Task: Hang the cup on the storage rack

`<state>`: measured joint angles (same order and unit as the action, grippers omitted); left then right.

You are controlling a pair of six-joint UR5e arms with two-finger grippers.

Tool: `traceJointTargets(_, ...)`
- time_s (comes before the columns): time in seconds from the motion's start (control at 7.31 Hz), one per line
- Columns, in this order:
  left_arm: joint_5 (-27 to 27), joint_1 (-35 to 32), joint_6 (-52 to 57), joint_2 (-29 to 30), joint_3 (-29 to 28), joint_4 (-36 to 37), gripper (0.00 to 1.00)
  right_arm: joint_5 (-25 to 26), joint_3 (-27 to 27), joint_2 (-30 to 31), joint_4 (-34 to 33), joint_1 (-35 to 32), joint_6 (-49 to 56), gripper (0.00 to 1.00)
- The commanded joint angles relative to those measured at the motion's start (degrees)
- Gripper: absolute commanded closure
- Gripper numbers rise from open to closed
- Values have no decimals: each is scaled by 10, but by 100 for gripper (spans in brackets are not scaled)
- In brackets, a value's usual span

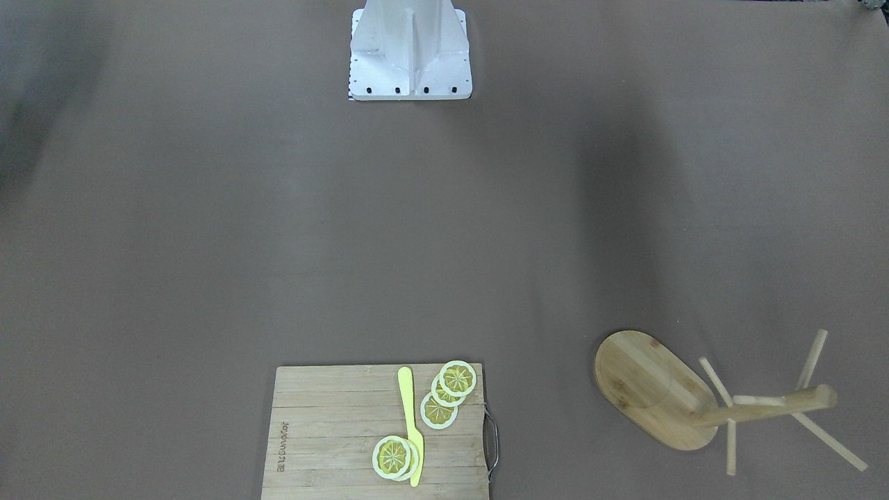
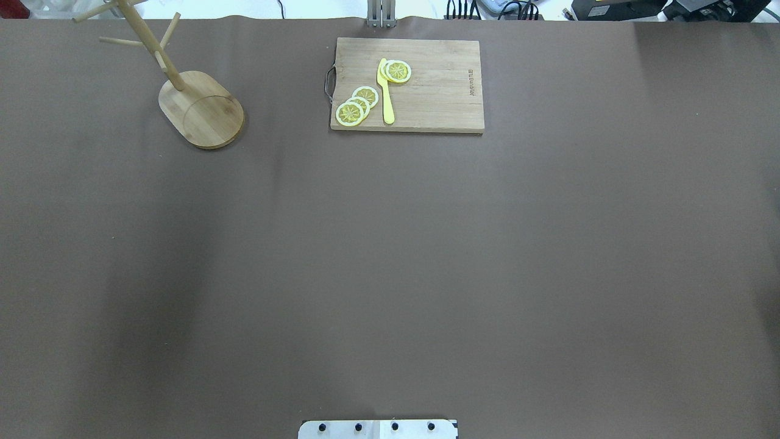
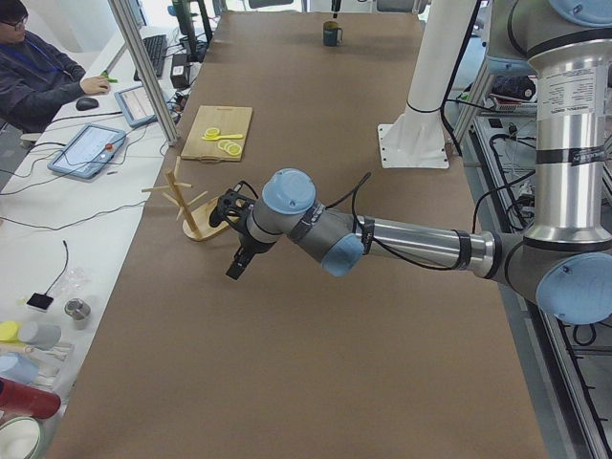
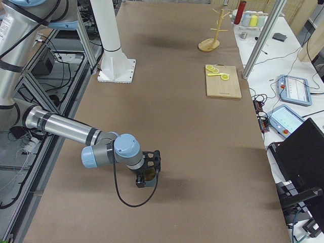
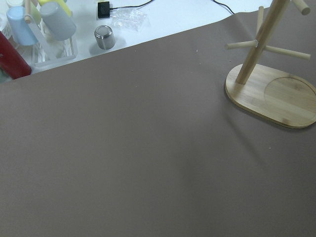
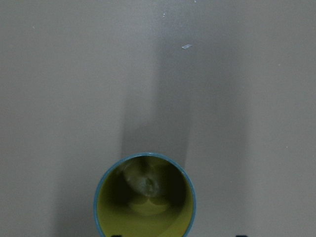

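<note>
**Item 1. My right claw** (image 4: 144, 178). It hangs at my right end of the table, straight over the cup (image 6: 144, 197). Only the very ends of its fingers show at the bottom edge of my wrist view. It is wide open, but I cannot tell whether it is touching the cup.

**Item 2. The cup.** It is slate-blue outside and yellow inside, and it stands mouth up. It is well apart from the storage rack (image 2: 201, 110). Its side is too small in the side view to read.

**Item 3. My left claw** (image 3: 237, 268). It hangs above the table near the storage rack, pointing down. It shows in the side view only, and it is wide open.

**Item 4. Storage rack.** It is light bamboo with an oval base. The post stands upright with thin pegs angled up. It stands at the far edge of the table on my left side.

**Item 5. Table** (image 2: 390, 274). It has a plain brown covering with soft shadows on it. My white base plate (image 1: 410, 62) sits at the near edge.

**Item 6. Cutting board** (image 2: 426, 85). It is bamboo and lies at the far edge, about mid-table. On it are lemon slices (image 2: 350, 113) and a yellow knife (image 2: 387, 97). A burnt-in mark runs along one short side, too small to read.

**Item 7. Side bench.** It lies beyond the far edge of the table. It holds tablets (image 4: 293, 88), cables, grey cups (image 5: 57, 19) and a small steel canister (image 5: 104, 37). A seated operator (image 3: 29, 76) is at this bench.
</note>
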<state>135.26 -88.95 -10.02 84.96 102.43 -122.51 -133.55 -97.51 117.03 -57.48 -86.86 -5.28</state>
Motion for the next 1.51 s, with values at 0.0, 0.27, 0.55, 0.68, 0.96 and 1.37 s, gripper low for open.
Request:
traceJointTargets(0.0, 0, 0, 0, 0, -1, 0, 2, 1, 24, -5, 12, 0, -4, 40)
traceJointTargets(0.27, 0, 0, 0, 0, -2, 0, 2, 0, 36, -25, 11, 0, -5, 37)
traceJointTargets(0.55, 0, 0, 0, 0, -2, 0, 2, 0, 50, -38, 11, 0, -6, 37)
traceJointTargets(0.68, 0, 0, 0, 0, -2, 0, 2, 0, 50, -39, 11, 0, -5, 36)
traceJointTargets(0.96, 0, 0, 0, 0, -3, 0, 2, 1, 52, -39, 10, 1, -3, 37)
traceJointTargets(1.37, 0, 0, 1, 0, -2, -1, 2, 3, 52, -40, 10, 13, 3, 37)
